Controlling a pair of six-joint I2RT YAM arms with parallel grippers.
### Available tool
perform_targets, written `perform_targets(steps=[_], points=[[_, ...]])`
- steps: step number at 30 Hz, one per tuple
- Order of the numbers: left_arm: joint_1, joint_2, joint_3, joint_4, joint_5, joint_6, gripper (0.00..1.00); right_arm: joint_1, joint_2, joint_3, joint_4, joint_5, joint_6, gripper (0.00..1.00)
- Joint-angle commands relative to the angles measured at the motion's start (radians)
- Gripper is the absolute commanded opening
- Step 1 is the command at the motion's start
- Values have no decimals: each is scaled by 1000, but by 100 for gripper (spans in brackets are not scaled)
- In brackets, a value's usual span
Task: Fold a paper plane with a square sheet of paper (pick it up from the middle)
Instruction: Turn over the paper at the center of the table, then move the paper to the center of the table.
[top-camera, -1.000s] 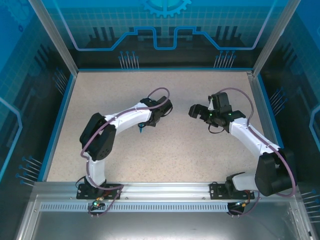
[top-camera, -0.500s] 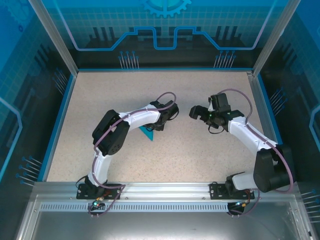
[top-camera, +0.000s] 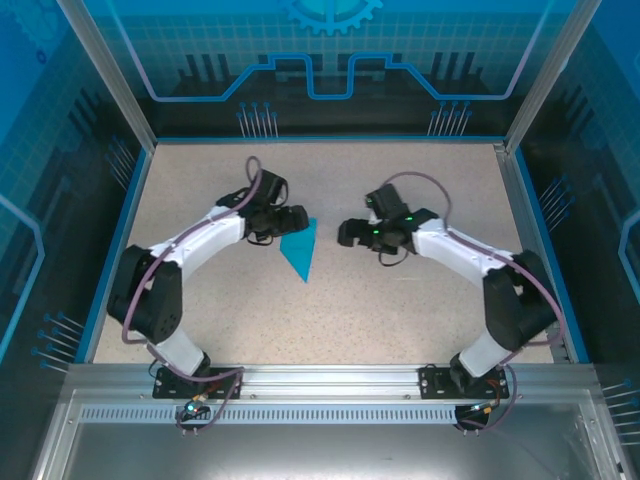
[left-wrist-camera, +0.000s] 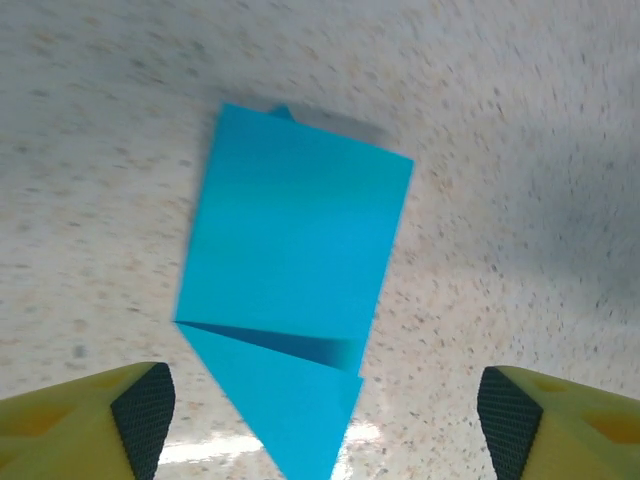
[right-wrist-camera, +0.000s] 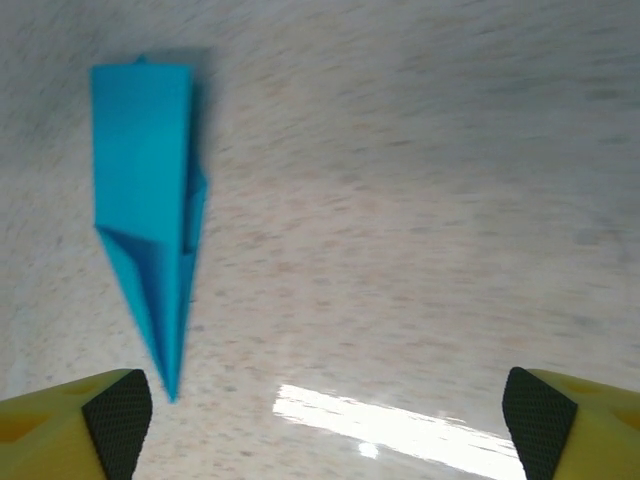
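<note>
Lies flat on the speckled table as a paper plane, just beside the left gripper and near the right gripper. Spreads both sets of jaws wide, gripping nothing. Loses the sharp tip at the left wrist view's lower edge. Looks matte cyan, narrow, creased, with layered folds between yellow fingers with black pads.
</note>
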Motion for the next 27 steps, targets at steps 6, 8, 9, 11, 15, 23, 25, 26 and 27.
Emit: perform_targets(steps=[6, 8, 9, 11, 15, 23, 25, 26, 27], points=[[227, -108, -250, 180, 199, -145, 97, 223, 226, 216, 91, -27, 60, 76], [264, -121, -285, 206, 225, -165, 99, 252, 279, 267, 104, -51, 73, 72], [281, -128, -302, 212, 228, -170, 98, 263, 309, 291, 105, -55, 83, 71], [308, -141, -324, 218, 228, -177, 98, 272, 360, 330, 103, -79, 101, 70], [343, -167, -354, 219, 226, -174, 99, 276, 439, 381, 94, -113, 123, 68], [357, -161, -351, 216, 244, -166, 99, 274, 515, 426, -43, -70, 84, 67], [357, -160, -355, 220, 251, -165, 98, 271, 500, 398, -61, -58, 49, 67], [357, -159, -355, 222, 254, -165, 99, 268, 491, 384, -66, -60, 29, 67], [357, -159, -357, 223, 257, -165, 98, 264, 482, 362, -72, -66, -3, 67]])
